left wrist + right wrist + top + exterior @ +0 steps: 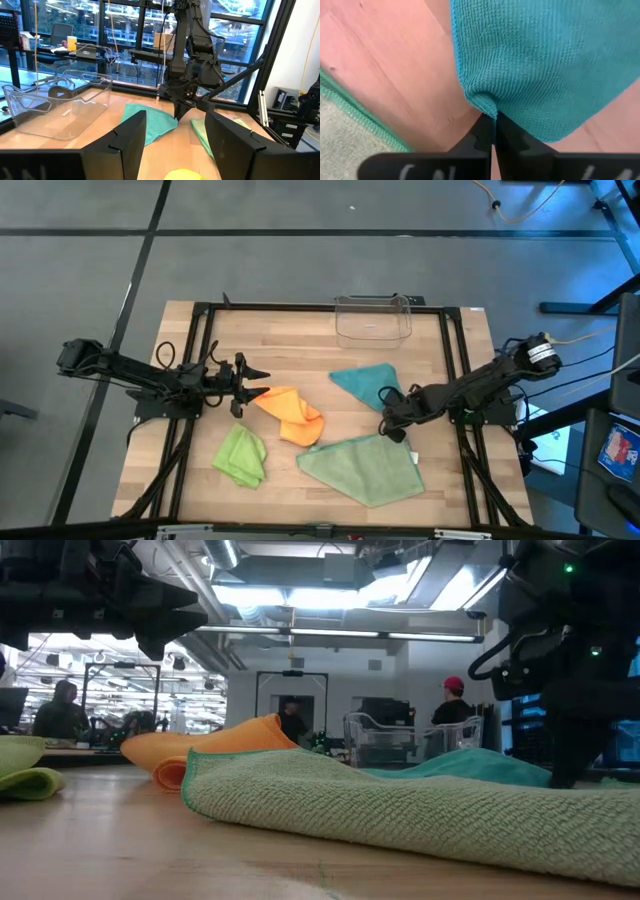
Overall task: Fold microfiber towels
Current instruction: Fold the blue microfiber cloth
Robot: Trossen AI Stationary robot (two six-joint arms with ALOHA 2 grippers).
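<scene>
Our right gripper pinches the teal towel by its near edge. Our left gripper hangs wide, touching nothing, the orange towel just ahead. No towel looks folded yet.

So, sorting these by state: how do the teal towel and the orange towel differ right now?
The teal towel lies mostly flat with its edge pinched in the shut right tool; the orange towel is bunched up and ungripped, with the open left tool beside it. Both rest on the table.

Right end effector pinched — left agape
</scene>
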